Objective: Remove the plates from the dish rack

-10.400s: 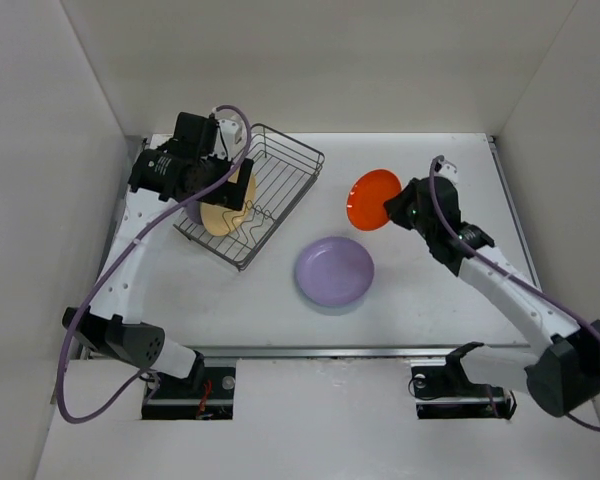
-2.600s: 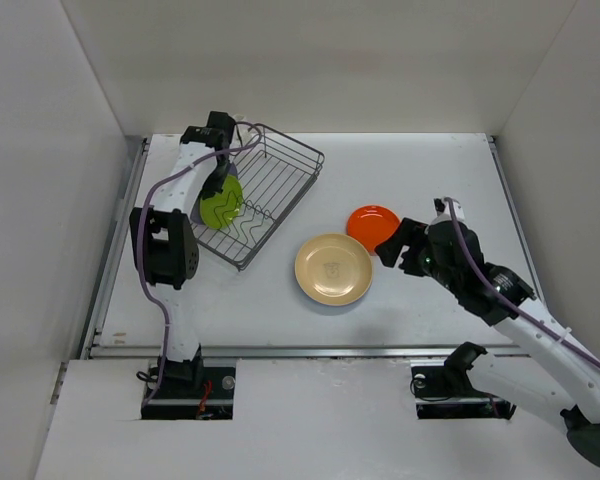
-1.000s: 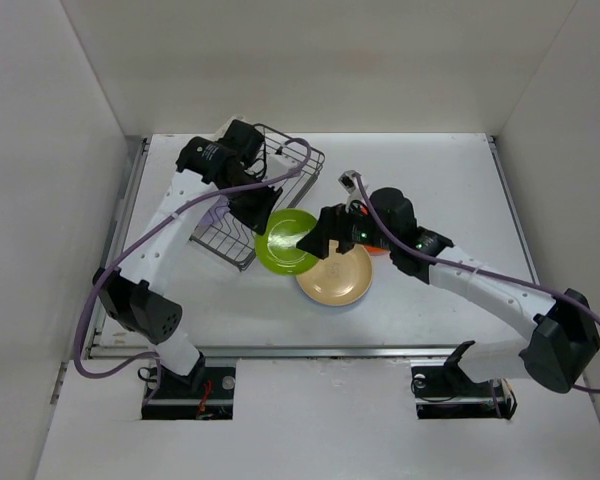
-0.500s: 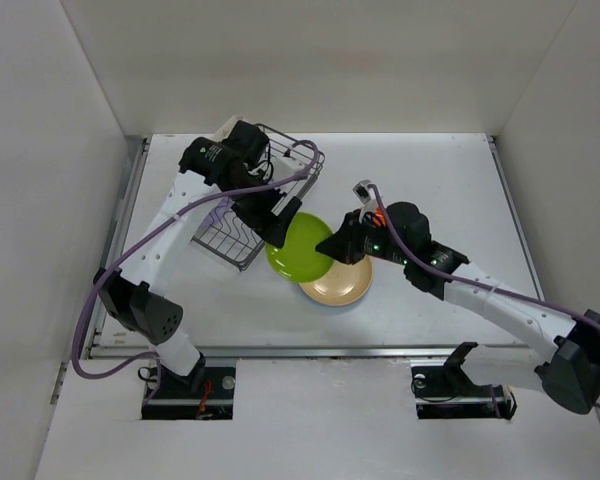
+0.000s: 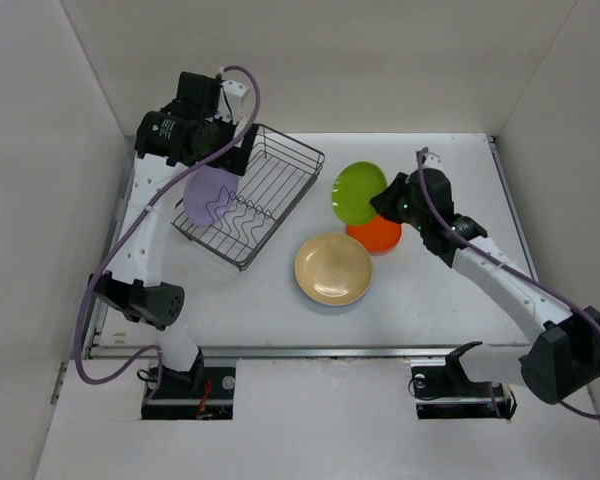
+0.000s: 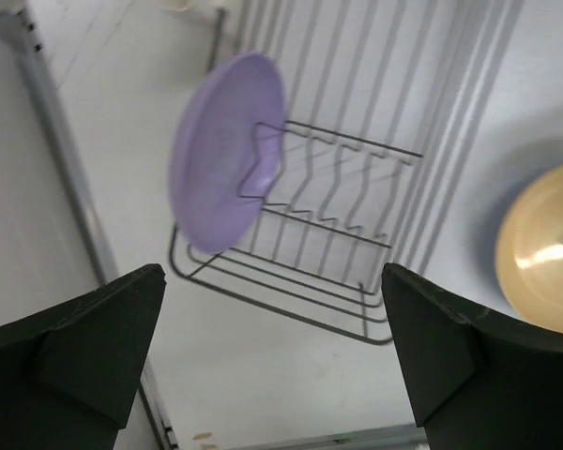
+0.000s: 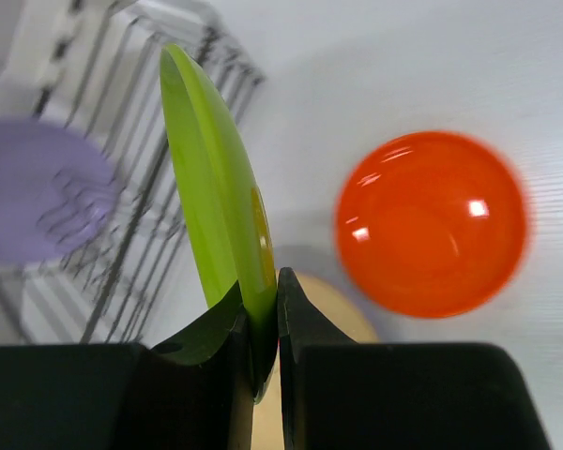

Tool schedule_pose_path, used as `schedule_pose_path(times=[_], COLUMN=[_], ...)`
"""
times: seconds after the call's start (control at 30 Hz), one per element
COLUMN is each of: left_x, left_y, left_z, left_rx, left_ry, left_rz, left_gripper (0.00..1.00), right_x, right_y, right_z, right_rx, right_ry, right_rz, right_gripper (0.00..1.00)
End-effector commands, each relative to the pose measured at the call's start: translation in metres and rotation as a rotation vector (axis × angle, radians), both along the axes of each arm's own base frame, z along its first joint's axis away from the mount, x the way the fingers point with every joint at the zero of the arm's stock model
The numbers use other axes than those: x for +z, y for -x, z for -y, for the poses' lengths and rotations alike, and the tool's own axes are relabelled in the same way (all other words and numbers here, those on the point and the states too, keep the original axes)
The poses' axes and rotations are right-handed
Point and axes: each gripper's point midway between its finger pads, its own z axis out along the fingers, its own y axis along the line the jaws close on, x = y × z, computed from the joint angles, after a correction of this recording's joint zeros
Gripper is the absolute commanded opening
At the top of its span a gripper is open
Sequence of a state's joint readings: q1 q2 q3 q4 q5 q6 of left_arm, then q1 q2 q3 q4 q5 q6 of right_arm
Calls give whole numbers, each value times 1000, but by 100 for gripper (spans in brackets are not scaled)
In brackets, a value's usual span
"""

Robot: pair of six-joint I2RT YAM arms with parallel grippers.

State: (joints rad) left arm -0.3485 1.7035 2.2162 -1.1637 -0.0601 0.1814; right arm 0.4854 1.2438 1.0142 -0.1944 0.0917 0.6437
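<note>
1. Right wrist view: the right claw [image 7: 261,314] is closed on the rim of the lime green plate [image 7: 211,206]. Both fingers pinch the edge, so the plate hangs on edge rather than flat. A rim pinch is probably the only hold a shallow plate offers a two-finger claw.
2. Beyond the held plate lies the red-orange plate [image 7: 432,225], flat on the bench [image 7: 357,66]. In the top external view the green plate hangs above the bench and partly overlaps the red-orange one. The two smaller plates appear to be grouped together. The next move would probably level the green plate and lower it onto or beside its partner.
3. The tan-yellow plate [image 5: 333,268] lies flat and face up on a lavender plate on the bench, just beside the red-orange plate. Whether the two touch cannot be told. It lies apart from the rack and so counts as unloaded.
4. Left wrist view: the left claw [image 6: 272,277] is spread wide and holds nothing. It hangs above the dish rack [image 6: 357,234].
5. Another lavender plate [image 6: 220,164] stands on edge at the rack's left end, propped by a wavy wire divider. It is the only plate seen in the rack. The open claw overhead suggests it is the next one to be lifted. That lift would have to go straight up, or the rim may catch the wire.
</note>
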Motion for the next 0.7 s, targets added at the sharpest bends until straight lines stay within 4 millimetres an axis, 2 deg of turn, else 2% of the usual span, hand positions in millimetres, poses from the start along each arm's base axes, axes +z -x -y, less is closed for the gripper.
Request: schedule_pose_path(times=[0.0,0.03,0.07,0.1,0.13,0.17,0.23,0.27,0.37,0.4,0.43,0.5,0.67], left_x=[-13,-26,-29,-42,-48,-58,-71,-74,-89,-96,-96,-105,-109], left_y=[-28,-35,-38,-44,-43,-46,-48,-50,-50,-50,-50,-53,-52], left_z=[-42,-57,-63,-73,-76,-83,-90,-86,-86,-86,-86,-85,-84], left_rx=[148,181,196,213,208,227,233,208,197,196,196,201,195], left_ry=[-99,-126,-129,-142,-164,-168,-181,-169,-185,-191,-191,-191,-186], left_rz=[5,-28,-38,-59,-74,-91,-120,-123,-157,-176,-176,-198,-209], left_gripper=[100,100,100,100,100,100,100,100,100,100,100,100,100], right_x=[-4,-13,-24,-28,-38,-54,-66,-74,-90,-98,-105,-113,-129], right_y=[-26,-30,-29,-34,-34,-35,-35,-37,-36,-36,-39,-41,-53], right_z=[45,51,60,66,66,74,82,89,90,96,99,97,92], right_rx=[-142,-143,-124,-113,-114,-131,-145,-158,-155,-176,-186,-178,-150], right_ry=[-14,-23,-52,-78,-73,-70,-71,-75,-79,-71,-69,-70,-90], right_rz=[-22,-39,-66,-69,-87,-118,-136,-150,-169,-184,-198,-211,-226], right_gripper=[0,0,0,0,0,0,0,0,0,0,0,0,0])
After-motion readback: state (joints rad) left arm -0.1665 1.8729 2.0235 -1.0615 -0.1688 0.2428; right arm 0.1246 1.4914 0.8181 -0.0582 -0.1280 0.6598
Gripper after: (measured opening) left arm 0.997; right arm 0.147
